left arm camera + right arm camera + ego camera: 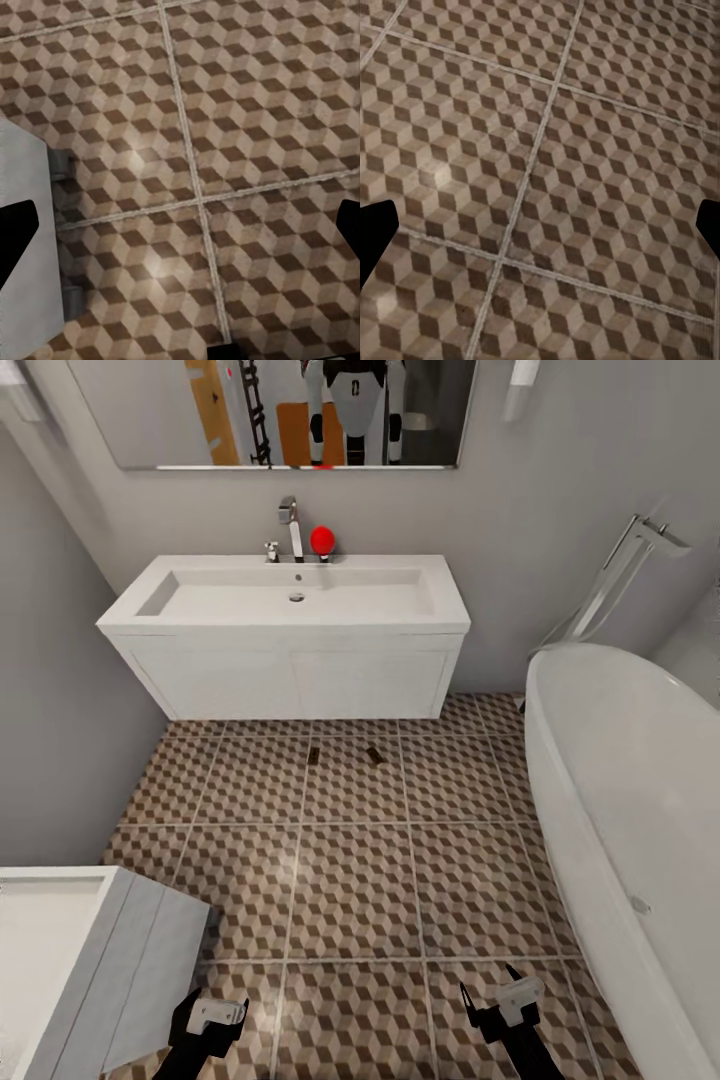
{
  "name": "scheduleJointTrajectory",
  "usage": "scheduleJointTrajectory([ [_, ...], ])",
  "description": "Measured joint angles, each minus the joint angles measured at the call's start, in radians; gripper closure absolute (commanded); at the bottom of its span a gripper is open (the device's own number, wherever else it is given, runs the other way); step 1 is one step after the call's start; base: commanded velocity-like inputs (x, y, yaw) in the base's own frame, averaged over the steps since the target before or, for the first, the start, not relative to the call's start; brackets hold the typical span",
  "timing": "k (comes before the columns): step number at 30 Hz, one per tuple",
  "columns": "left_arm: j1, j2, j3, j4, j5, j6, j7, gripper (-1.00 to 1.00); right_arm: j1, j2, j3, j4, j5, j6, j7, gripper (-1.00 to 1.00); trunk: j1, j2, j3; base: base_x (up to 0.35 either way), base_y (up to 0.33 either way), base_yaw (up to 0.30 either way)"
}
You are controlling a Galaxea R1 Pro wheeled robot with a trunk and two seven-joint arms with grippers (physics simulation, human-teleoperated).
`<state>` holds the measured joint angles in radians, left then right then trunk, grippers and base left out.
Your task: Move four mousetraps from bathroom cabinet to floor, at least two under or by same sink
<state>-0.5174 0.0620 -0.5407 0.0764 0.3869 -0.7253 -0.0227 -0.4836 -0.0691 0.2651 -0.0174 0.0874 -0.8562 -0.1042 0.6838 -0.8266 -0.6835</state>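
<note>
Both grippers, left gripper and right gripper, hover well above the bathroom floor with fingers spread wide and nothing between them; the wrist views show cube-patterned brown, beige and white tiles with pale grout. Two mousetraps, small brown flat boards, lie on the tiles just in front of the white flat-fronted vanity carrying the bathroom sink, a long rectangular basin. Beside it curves a smooth white bathtub.
</note>
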Motion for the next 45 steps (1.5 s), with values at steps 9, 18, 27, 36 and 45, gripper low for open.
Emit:
scheduleJointTrajectory([
  [9, 0.0, -0.001, 0.0, 0.0, -0.001, 0.0, 0.0, -1.0, 0.0, 0.0, 0.0, 0.0, 0.0, 0.0, 0.0, -1.0, -0.035, 0.063, 0.043, 0.0, 0.0, 0.0],
  [18, 0.0, -0.002, 0.0, 0.0, 0.0, 0.0, 0.0, -1.0, 0.0, 0.0, 0.0, 0.0, 0.0, 0.0, 0.0, -1.0, -0.069, 0.126, 0.085, 0.0, 0.0, 0.0],
  [27, 0.0, -0.002, 0.0, 0.0, 0.0, 0.0, 0.0, -1.0, 0.0, 0.0, 0.0, 0.0, 0.0, 0.0, 0.0, -1.0, -0.104, 0.189, 0.128, 0.0, 0.0, 0.0],
  [36, 0.0, -0.002, 0.0, 0.0, 0.0, 0.0, 0.0, -1.0, 0.0, 0.0, 0.0, 0.0, 0.0, 0.0, 0.0, -1.0, -0.138, 0.252, 0.171, 0.0, 0.0, 0.0],
  [45, 0.0, -0.002, 0.0, 0.0, 0.0, 0.0, 0.0, -1.0, 0.0, 0.0, 0.0, 0.0, 0.0, 0.0, 0.0, -1.0, -0.173, 0.316, 0.214, 0.0, 0.0, 0.0],
])
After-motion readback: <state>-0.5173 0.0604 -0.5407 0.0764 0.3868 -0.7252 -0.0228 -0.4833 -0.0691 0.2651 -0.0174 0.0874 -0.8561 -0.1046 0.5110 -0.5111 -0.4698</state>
